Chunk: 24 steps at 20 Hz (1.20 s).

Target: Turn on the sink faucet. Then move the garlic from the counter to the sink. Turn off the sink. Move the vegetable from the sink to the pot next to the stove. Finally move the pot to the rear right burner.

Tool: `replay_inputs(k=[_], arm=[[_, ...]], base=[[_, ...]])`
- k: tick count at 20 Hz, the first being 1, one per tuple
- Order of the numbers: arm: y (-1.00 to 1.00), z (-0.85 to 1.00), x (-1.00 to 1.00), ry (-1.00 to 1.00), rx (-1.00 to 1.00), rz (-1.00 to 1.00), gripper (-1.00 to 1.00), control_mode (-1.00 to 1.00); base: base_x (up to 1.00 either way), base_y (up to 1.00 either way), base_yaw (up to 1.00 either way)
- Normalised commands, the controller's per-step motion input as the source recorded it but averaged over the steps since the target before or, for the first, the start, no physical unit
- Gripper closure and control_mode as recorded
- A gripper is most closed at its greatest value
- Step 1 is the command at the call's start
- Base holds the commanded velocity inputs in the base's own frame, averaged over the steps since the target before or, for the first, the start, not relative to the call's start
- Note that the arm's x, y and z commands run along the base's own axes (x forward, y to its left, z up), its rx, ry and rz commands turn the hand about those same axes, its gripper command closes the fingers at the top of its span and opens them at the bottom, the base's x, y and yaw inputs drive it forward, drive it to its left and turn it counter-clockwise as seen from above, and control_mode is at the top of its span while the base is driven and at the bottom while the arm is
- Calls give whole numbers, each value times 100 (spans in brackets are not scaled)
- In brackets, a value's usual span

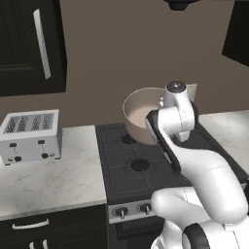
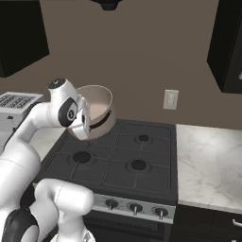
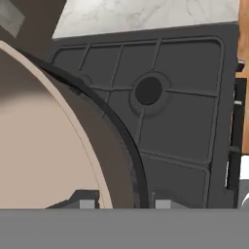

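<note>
A tan pot (image 1: 138, 119) with a dark band hangs tilted in the air over the back left part of the black stove (image 1: 141, 168). My gripper (image 1: 163, 108) is shut on the pot's rim. From the right base view the pot (image 2: 98, 109) sits just right of my hand, with the gripper (image 2: 85, 120) on its near edge, and the rear right burner (image 2: 143, 138) lies bare to its right. In the hand view the pot wall (image 3: 44, 146) runs between the two fingertips of the gripper (image 3: 124, 202), above a burner (image 3: 148, 91). The garlic, sink and faucet are out of view.
A silver toaster (image 1: 31, 136) stands on the marble counter (image 1: 58, 180) left of the stove. Another stretch of counter (image 2: 208, 165) lies to the stove's right, below a wall outlet (image 2: 170, 99). Knobs (image 2: 134, 208) line the stove front. Dark cabinets (image 1: 29, 44) hang above.
</note>
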Motion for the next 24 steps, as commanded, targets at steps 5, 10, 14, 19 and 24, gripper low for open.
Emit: replay_inputs(k=[5, 10, 14, 19, 24], arm=[[-74, 12, 39, 4, 5, -27, 100, -100], [-62, 0, 43, 2, 3, -22, 100, -100], [-49, -3, 35, 0, 4, -8, 100, -100], [-28, -19, 34, 0, 6, 0, 100, -100], [-20, -29, 34, 2, 2, 0, 100, -100]], base=[[0, 0, 0], [0, 0, 0], [0, 0, 0], [0, 0, 0], [0, 0, 0]])
